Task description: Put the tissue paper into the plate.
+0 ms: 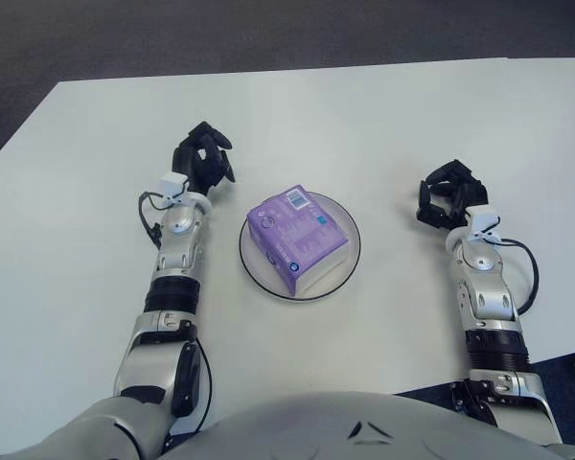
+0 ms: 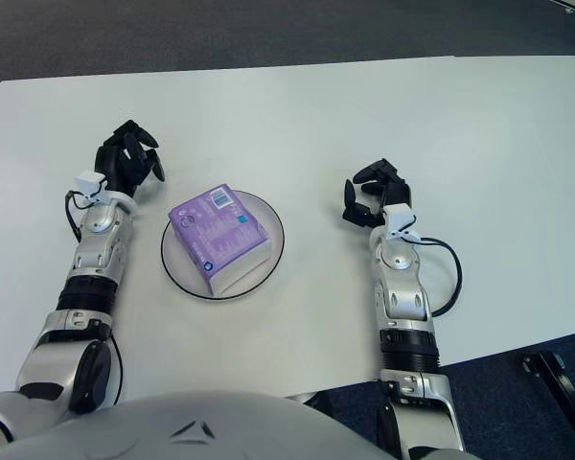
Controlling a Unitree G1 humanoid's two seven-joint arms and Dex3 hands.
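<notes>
At the bottom right corner of the right eye view, a dark stand foot [image 2: 556, 379] shows on the floor; the left eye view cuts most of it off. White surface [image 1: 383, 115]. Plate [image 1: 346, 261] holds the purple tissue pack [image 1: 296, 236], lying tilted inside the rim. Left hand [image 1: 202, 163] just left of plate, fingers curled, holding nothing. Right hand [image 1: 448, 193] well to the right, fingers curled, empty.
</notes>
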